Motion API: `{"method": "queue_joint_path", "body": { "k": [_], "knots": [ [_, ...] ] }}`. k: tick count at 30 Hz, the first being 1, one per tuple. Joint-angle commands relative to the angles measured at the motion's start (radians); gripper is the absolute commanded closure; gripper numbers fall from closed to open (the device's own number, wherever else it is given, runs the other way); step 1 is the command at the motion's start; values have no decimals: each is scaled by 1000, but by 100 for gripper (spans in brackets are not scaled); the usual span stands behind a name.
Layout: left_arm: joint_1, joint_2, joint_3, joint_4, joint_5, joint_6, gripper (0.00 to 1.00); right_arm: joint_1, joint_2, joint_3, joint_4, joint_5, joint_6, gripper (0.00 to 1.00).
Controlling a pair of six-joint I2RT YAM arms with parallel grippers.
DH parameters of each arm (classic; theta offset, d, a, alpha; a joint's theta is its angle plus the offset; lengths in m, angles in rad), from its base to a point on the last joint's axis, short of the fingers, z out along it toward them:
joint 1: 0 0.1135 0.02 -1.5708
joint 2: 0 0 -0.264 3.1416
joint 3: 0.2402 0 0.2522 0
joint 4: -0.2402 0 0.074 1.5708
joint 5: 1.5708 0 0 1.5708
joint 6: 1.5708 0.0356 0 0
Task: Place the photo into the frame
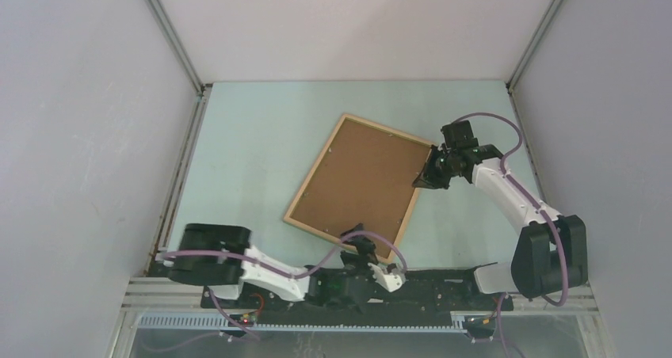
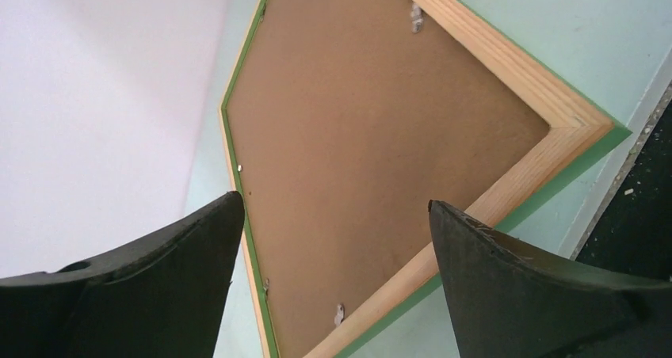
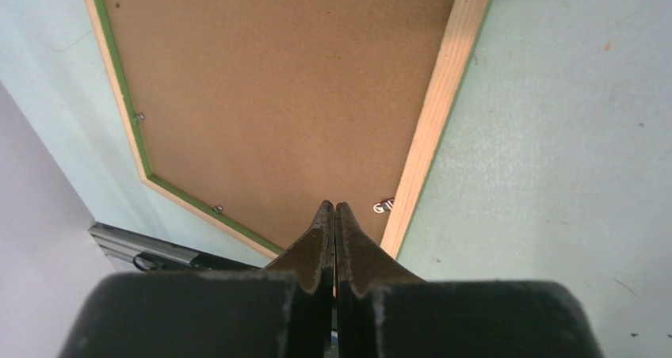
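L arm point(image 1: 269, 272) lies low along the near edge, elbow folded, forearm running to the rt from my base. L claw point(image 1: 363, 247) at its end points away from the bases, jaws spread wide. In the wrist view my two black fingers point(image 2: 158, 279) sit well apart at the bottom corners. R arm point(image 1: 515, 196) stands up from its base on the rt, forearm reaching fwd and to the left, wrist pitched down. R claw point(image 1: 426, 177) is pinched tight, fingertips point(image 3: 323, 223) pressed together w/ no gap.
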Motion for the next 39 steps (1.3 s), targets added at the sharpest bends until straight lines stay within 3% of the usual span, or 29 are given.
{"method": "queue_joint_path", "body": {
  "k": [1,3,7,9,12,17,21,32,34,36,39],
  "knots": [
    [-4,-284,-39,-183,80,-269,5,1,-1,46,-74,71,-55,97],
    [-1,-416,-75,-233,173,-357,4,13,26,40,-101,93,-70,80],
    [36,-664,-177,-229,323,-465,3,28,66,15,-96,77,-70,56],
    [67,-763,-238,-214,353,-494,2,28,97,13,-82,70,-64,49],
    [150,-901,-275,-253,395,-561,1,27,163,13,-44,48,-54,48],
    [320,-1099,-321,-325,481,-688,0,39,279,2,28,47,-52,50],
    [453,-1153,-337,-350,586,-776,0,43,329,-1,54,58,-40,57],
    [467,-992,-306,-301,660,-796,0,60,329,-44,59,139,-34,57],
    [468,-955,-299,-289,685,-785,0,62,329,-57,77,137,-24,69],
    [468,-916,-296,-287,703,-763,0,70,311,-60,80,145,-17,99],
    [468,-856,-300,-269,749,-725,0,77,259,-60,80,135,-8,100]
  ]
}}
